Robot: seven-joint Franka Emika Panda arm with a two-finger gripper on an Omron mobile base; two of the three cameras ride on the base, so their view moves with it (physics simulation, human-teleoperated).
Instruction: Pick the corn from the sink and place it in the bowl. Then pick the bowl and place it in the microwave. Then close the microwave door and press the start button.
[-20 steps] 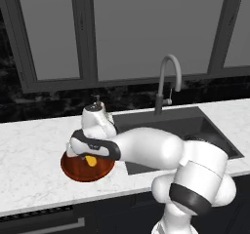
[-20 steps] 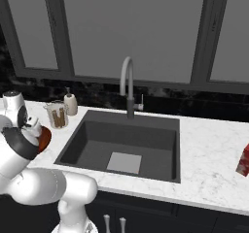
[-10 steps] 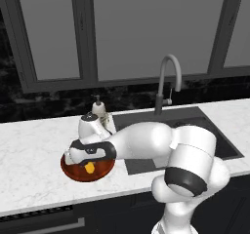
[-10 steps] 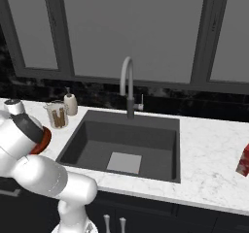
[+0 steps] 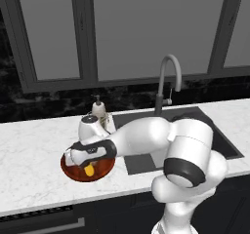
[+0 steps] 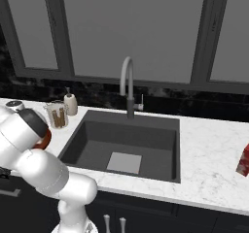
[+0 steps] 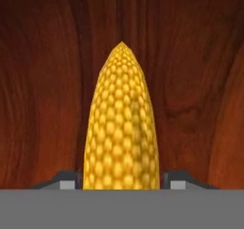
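Observation:
The yellow corn (image 7: 121, 123) lies tip-away between my fingertips, over the reddish-brown wooden bowl (image 7: 43, 80). A thin gap shows on each side between the cob and the fingers (image 7: 71, 179). In the left base view my gripper (image 5: 87, 165) hangs low inside the bowl (image 5: 73, 174), which stands on the counter left of the sink (image 5: 144, 162), and the corn (image 5: 88, 170) shows just under the hand. A sliver of the bowl's rim (image 6: 47, 139) peeks past my arm in the right base view. The microwave is out of view.
The dark sink (image 6: 124, 140) with its gooseneck faucet (image 6: 127, 84) lies to the right of the bowl. A soap dispenser (image 6: 71, 103) and a glass jar (image 6: 57, 114) stand behind the bowl. A red packet (image 6: 243, 160) sits on the far right counter.
My hand has sunk a little lower into the bowl, and the fingers have spread slightly off the corn.

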